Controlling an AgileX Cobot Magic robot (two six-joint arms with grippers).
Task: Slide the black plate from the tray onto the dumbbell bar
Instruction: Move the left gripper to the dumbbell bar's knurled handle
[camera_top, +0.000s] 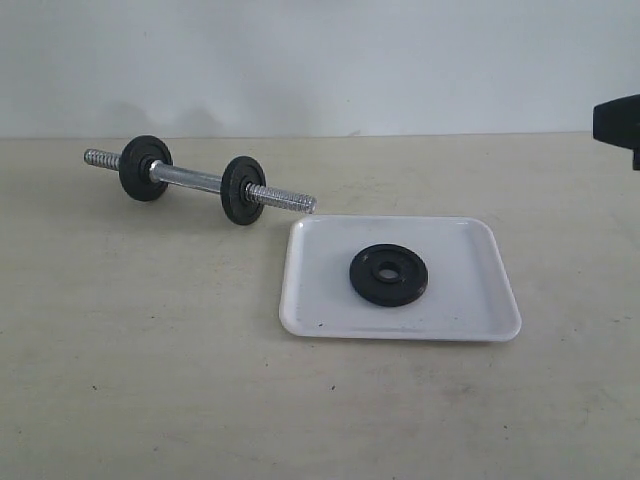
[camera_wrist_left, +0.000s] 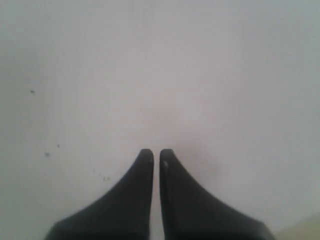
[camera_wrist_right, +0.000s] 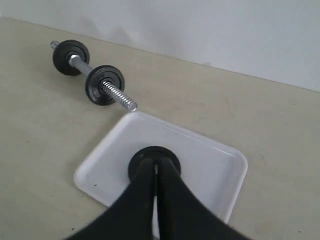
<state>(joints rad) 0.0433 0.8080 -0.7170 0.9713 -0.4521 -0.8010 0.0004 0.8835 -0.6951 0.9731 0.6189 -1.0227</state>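
The black plate (camera_top: 389, 274) lies flat in the middle of the white tray (camera_top: 460, 310), centre hole up. The dumbbell bar (camera_top: 200, 181) rests on the table to the tray's far left, carrying two black discs, and its bare threaded end (camera_top: 285, 199) points at the tray's corner. My right gripper (camera_wrist_right: 156, 164) is shut and empty. It hovers well above the table, and its fingertips overlap the black plate (camera_wrist_right: 150, 154) in the right wrist view. My left gripper (camera_wrist_left: 156, 152) is shut with nothing in it and faces a plain pale surface. None of the task's things show in its view.
A beige tabletop (camera_top: 150, 350) carries everything, with a pale wall (camera_top: 350, 60) behind it. A black part of my right arm (camera_top: 618, 125) enters at the exterior view's right edge, high over the table.
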